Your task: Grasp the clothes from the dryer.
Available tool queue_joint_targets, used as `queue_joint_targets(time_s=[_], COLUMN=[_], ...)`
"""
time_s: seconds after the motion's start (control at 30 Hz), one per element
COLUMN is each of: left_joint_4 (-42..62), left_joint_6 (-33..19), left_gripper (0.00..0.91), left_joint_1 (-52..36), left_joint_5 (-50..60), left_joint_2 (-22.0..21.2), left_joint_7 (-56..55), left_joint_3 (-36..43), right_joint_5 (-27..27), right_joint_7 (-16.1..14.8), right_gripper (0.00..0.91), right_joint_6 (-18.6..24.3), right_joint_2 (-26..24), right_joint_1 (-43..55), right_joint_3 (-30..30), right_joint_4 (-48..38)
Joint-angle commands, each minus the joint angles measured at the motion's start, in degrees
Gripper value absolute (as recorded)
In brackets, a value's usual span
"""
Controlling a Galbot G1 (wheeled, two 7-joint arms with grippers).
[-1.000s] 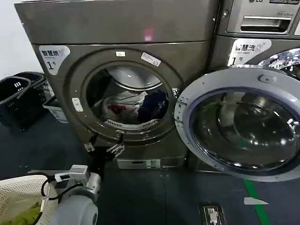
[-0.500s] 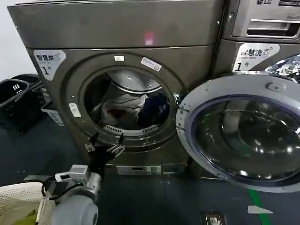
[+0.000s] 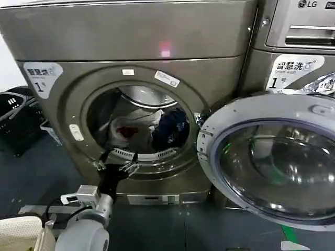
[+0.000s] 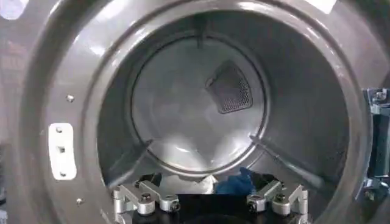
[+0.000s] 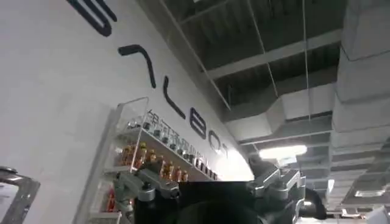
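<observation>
Two soft garments, white-and-red and navy clothes (image 3: 149,130), lie inside our brownish-grey metal dryer (image 3: 131,42); our left gripper (image 3: 116,163) hangs spread, empty, at its port.

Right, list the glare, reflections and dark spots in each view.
Head view: the dryer carries a red light glow on its panel, the door glass mirrors the room, the clothes sit in shadow beyond the open left gripper. Left wrist view: bright sheen on the port rim. Right wrist view: a ceiling lamp flares above the open right gripper.
</observation>
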Motion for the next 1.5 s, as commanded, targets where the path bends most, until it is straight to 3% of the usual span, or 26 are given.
queue_joint_targets(time_s=[0.03,1.13,1.5], left_joint_4=[0.21,0.33,9.95], left_joint_6=[-0.11,-2.07,-6.48], left_gripper=[0.907,0.907,0.907], left_joint_1=[-0.17,0.65,-11.55], left_joint_5=[0.04,0.49,-4.98], left_joint_2=[0.02,0.47,2.87], left_joint_7=[0.46,0.87,-0.97], left_joint_3=[0.11,0.23,0.34], right_joint_5=[-0.04,0.08,-0.06], right_joint_7=[-0.01,-0.22,-0.45], right_gripper=[0.907,0.907,0.907], right_joint_6=[0.02,0.79,1.06], right_joint_2=[-0.09,0.41,0.57], right_joint_1=[0.07,-0.03,0.0], right_joint_3=[0.0,-0.09,0.23], right_joint_4=[-0.09,0.08,0.52])
